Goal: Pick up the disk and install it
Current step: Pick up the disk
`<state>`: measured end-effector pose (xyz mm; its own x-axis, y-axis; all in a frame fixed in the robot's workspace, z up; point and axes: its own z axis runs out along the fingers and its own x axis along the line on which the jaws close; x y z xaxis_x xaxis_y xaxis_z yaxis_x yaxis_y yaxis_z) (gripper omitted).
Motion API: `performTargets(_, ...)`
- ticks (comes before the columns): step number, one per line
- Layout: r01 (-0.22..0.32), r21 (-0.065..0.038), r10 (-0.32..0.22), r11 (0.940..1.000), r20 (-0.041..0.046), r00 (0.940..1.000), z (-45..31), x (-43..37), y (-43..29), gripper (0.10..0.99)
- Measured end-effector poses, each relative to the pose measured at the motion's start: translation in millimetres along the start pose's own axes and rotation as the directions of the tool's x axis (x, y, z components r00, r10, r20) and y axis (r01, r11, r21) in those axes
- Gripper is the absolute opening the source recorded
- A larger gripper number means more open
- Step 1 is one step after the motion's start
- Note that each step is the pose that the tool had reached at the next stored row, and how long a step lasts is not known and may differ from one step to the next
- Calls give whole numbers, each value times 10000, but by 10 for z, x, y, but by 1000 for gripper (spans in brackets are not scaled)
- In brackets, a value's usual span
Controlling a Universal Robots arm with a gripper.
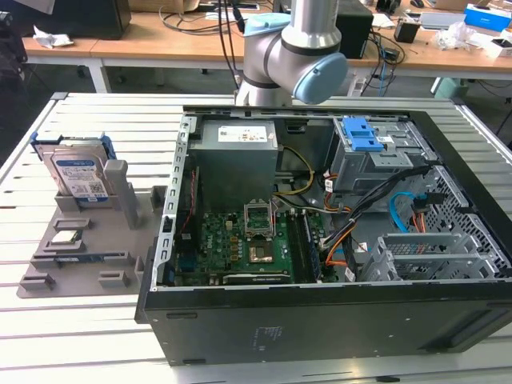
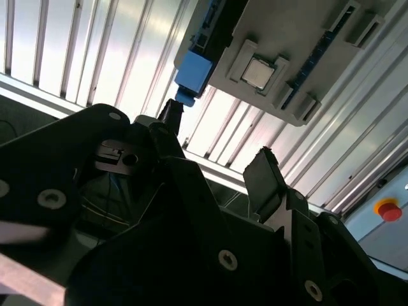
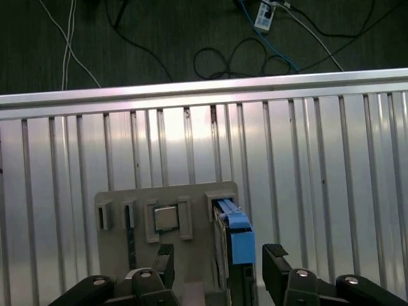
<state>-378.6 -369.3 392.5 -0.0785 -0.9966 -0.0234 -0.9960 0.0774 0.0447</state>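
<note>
**Robotics laboratory arranged for computer assembly.** An open computer case point(image 1: 320, 330) lies on a slatted aluminium table point(image 1: 88, 340), with a robot arm point(image 1: 296, 56) just behind the case. A grey tray point(image 1: 88, 274) beside the case, on the exterior view's left, holds a disk point(image 1: 78, 174) and a chip point(image 1: 66, 237). Behind the case, wooden desks point(image 1: 144, 46) carry tangled cables point(image 1: 192, 16), and a red stop button point(image 2: 387, 208) appears in the second wrist view.

One gripper point(image 3: 220, 256) with two fingers point(image 3: 275, 260), set apart; one disk point(image 3: 233, 237) in a blue carrier, seen between the jaws in the first wrist view; one small square chip point(image 3: 167, 218), in line with one jaw; one grey holder tray point(image 3: 111, 194) under both; one open computer case point(image 1: 320, 328) in the exterior view, with one blue latch piece point(image 1: 360, 134) inside; one red button point(image 2: 387, 208), out to the side of the jaws
</note>
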Motion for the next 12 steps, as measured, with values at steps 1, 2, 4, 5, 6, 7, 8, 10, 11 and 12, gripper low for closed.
performTargets(1, 0, 1, 0, 10000, 1, 10000, 1, -24, 1, 663)
performTargets(2, 0, 0, 0, 10000, 0, 10000, 1, -43, 3, 663)
performTargets(4, 0, 0, 0, 10000, 0, 10000, 2, -55, 1, 663)
performTargets(5, 2, -1, -2, 10000, -1, 10000, 2, -56, -4, 663)
performTargets(6, 1, 0, -1, 10000, -1, 10000, 4, -57, -8, 663)
performTargets(7, 1, 0, -1, 10000, -1, 10000, 9, -58, -16, 663)
performTargets(8, 0, 0, 0, 10000, -1, 10000, 17, -59, -21, 663)
performTargets(10, 0, -2, 0, 10000, -7, 10000, 66, -64, -34, 663)
performTargets(11, 2, -3, -2, 10000, -11, 10000, 111, -67, -40, 663)
performTargets(12, 0, -4, 0, 10000, -13, 10000, 146, -69, -42, 663)
